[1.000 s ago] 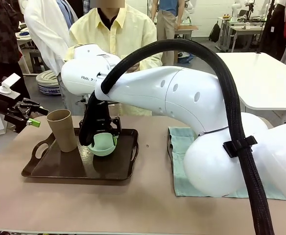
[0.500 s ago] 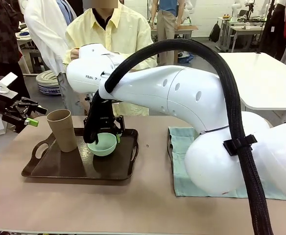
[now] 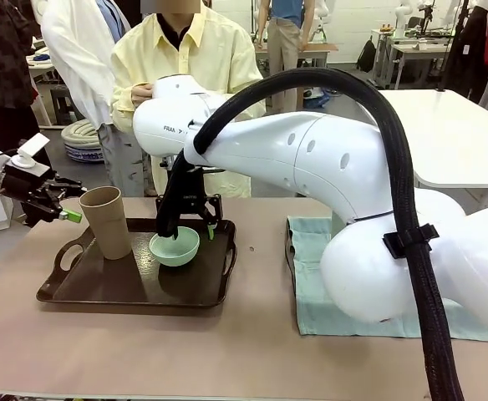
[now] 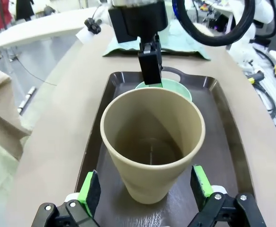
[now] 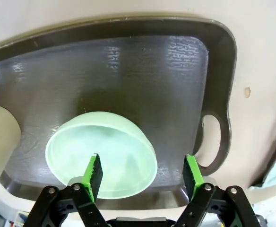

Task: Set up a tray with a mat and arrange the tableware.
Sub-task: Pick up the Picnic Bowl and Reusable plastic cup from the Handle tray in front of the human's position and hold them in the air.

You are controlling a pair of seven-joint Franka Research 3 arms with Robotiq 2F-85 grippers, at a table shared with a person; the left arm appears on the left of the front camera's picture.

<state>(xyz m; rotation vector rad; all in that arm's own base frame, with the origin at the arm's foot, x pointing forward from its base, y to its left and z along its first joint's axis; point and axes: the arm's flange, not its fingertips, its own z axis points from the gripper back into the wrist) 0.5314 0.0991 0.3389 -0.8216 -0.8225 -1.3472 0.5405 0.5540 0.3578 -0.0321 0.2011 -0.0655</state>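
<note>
**Mint bowl and tan cup on tray, both grippers empty**

Small glossy mint-green bowl (image 3: 175,247) sits on the dark brown plastic handled tray (image 3: 94,288), just beside the tall tan handleless cup (image 3: 108,221). Right gripper (image 3: 187,232) hovers over the bowl with its jaws apart, gripping nothing. One pad is above the bowl's inside, the other outside its rim. Left gripper (image 4: 146,182) has its fingers spread either side of the cup, not clamped. Bowl looks light, rigid and smooth, likely slippery and chippable: pinch the rim wall. Cup: squeeze mid-wall, gently.

A person (image 3: 219,58) in a yellow shirt stands beyond the tan tabletop (image 3: 227,351); a white table (image 3: 453,134) sits far right.
</note>
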